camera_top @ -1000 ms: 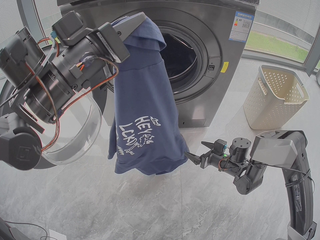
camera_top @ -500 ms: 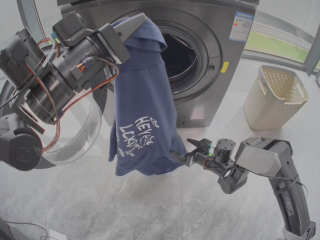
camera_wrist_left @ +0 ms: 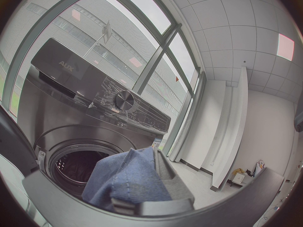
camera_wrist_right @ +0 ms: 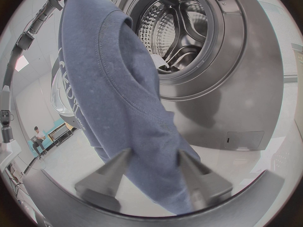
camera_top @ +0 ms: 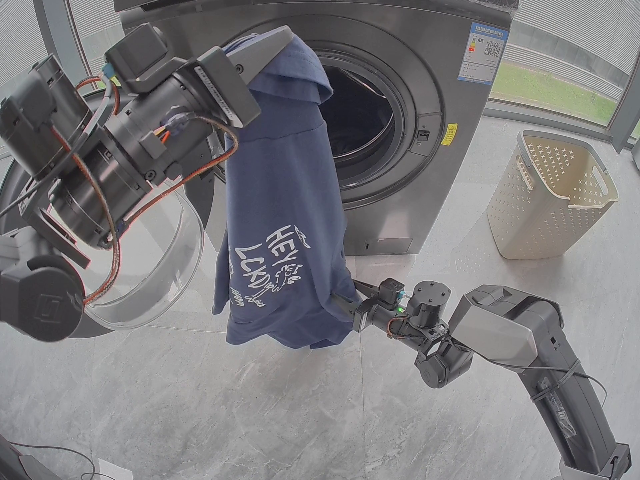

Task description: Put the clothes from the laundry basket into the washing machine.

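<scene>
Hanging from the left end effector [camera_top: 270, 43], a blue T-shirt [camera_top: 283, 188] with white lettering drapes straight down in front of the washing machine [camera_top: 433, 88]. Its bunched top sits at the upper left rim of the round drum opening [camera_top: 363, 125]. That end effector is clamped on the shirt's upper fabric, and the left wrist view shows blue cloth pinched between its fingers [camera_wrist_left: 172, 180]. The shirt is outside the drum, and its lower edge is above the grey marbled floor [camera_top: 267, 408]. The right end effector [camera_top: 347, 298] sits low, at the shirt's lower right corner. Its two fingers [camera_wrist_right: 105, 174] are spread apart with the hanging hem between them; the right wrist view is too close to tell whether either finger touches the cloth. The machine's glass door [camera_top: 157, 255] stands swung open on the left, partly behind the left arm. A cream perforated laundry basket [camera_top: 553, 195] stands on the floor to the right of the machine, well apart from the shirt and from both end effectors.
</scene>
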### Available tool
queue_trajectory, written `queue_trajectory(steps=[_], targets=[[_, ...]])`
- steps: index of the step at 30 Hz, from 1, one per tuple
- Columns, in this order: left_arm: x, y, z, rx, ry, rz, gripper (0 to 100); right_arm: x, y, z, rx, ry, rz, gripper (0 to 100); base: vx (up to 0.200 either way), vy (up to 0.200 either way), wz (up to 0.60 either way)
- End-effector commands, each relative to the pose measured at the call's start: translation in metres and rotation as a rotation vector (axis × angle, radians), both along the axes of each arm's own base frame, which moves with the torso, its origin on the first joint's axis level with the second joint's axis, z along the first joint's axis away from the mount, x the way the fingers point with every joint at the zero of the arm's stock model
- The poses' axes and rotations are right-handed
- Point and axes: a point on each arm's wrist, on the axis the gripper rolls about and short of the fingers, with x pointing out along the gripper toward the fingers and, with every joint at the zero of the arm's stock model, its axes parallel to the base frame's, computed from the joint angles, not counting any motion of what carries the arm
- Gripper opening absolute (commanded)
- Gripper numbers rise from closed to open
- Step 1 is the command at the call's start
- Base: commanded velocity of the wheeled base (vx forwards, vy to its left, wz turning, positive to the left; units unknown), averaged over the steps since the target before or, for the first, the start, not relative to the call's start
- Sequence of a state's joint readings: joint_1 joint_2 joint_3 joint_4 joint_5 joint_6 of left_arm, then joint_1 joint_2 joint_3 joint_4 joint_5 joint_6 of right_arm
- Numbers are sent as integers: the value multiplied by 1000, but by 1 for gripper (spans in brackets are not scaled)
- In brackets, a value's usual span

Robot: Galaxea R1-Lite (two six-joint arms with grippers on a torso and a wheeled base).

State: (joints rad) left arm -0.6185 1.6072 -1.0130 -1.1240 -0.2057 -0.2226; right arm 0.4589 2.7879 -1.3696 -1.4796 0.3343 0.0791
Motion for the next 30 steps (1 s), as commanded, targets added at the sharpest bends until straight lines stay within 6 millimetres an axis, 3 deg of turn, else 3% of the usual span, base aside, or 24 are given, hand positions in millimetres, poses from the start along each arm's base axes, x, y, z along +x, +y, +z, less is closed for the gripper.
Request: queue_trajectory(steps=[1, 6, 10, 13, 14, 18, 20, 21, 25, 30], targets=[[0, 0, 0, -1, 0, 0, 0, 1, 2, -7, 0, 2, 0, 0, 0, 0, 0], [0, 1, 0, -2, -1, 4, 0, 4, -9, -1, 4, -10, -25, 0, 0, 0, 0], [2, 3, -1, 1, 12, 18, 0, 1, -51, 49, 23, -54, -106, 0, 0, 0, 0], [2, 9, -2, -5, 21, 54, 0, -11, -77, 72, 10, -49, -151, 0, 0, 0, 0], [2, 15, -2, -4, 28, 76, 0, -23, -92, 86, 2, -31, -174, 0, 0, 0, 0], [0, 28, -4, -1, 36, 116, 0, -46, -125, 121, 3, -42, -236, 0, 0, 0, 0], [-1, 33, -5, -1, 36, 127, 0, -50, -130, 133, 11, -60, -246, 0, 0, 0, 0], [-6, 42, -7, 3, 39, 147, 0, -61, -141, 154, 28, -89, -267, 0, 0, 0, 0], [-20, 62, -15, 12, 53, 187, 0, -83, -161, 190, 53, -155, -310, 0, 0, 0, 0], [-37, 75, -27, 20, 81, 199, 0, -95, -171, 220, 99, -224, -393, 0, 0, 0, 0]])
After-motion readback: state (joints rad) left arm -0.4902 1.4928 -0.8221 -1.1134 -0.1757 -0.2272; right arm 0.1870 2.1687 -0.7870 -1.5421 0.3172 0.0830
